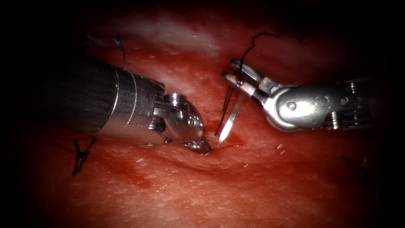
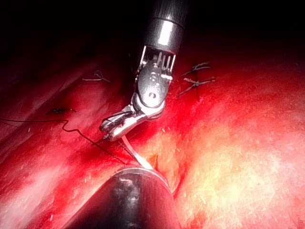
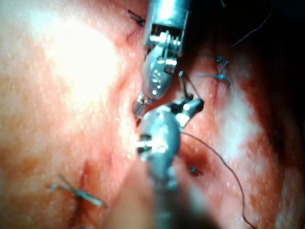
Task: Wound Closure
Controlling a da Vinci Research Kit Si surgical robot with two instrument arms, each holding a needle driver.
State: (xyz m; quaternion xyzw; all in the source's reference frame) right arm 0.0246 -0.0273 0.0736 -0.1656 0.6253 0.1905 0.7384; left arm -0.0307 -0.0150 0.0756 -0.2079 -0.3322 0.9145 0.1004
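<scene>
- Tissue [image 1: 253, 185] spans the frame, red and wet; knotted stitches [image 1: 81, 156] sit at lower left.
- Needle [image 1: 230, 120] stands at centre, its tip at the cut.
- Your right tool [image 1: 230, 71] is clamped on the needle's upper end, thread [image 1: 257, 40] trailing above.
- Your left tool [image 1: 202, 145] presses the tissue left of the needle; jaws closed as far as you can see.

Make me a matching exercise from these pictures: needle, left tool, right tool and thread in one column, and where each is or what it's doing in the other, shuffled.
Things:
1. needle
2. left tool
3. right tool
4. thread

States:
A. tip pressed on the tissue just left of the needle point
B. grips the needle near its back end
C. hangs point down, tip at the tissue surface
D. dark strand arching up from the right tool's fingers

Pairs: 1-C, 2-A, 3-B, 4-D
</scene>
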